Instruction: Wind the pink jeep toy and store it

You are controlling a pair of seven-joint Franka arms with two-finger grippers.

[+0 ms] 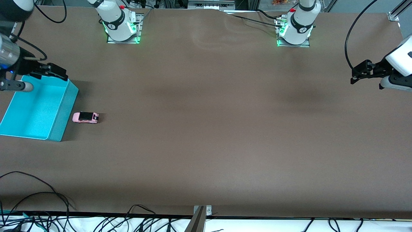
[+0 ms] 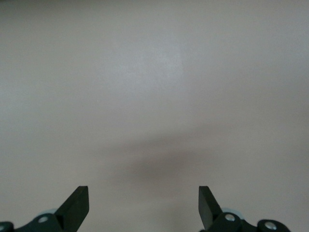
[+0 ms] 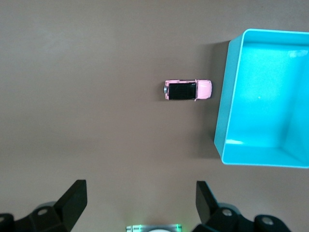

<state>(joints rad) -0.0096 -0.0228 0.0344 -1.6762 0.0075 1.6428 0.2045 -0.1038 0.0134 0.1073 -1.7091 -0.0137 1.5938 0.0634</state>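
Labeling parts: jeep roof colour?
Black, on a pink body; the jeep shows best in the right wrist view.

Right arm reaches out to its own end of the table, wrist up in the air, and the right gripper (image 1: 53, 71) hangs there with its two dark fingers (image 3: 72, 198) spread wide, nothing between them. Left arm is swung out to the other end, waiting, and the left gripper (image 1: 362, 71) hovers over bare tabletop, fingers (image 2: 77, 203) likewise wide apart and holding nothing.
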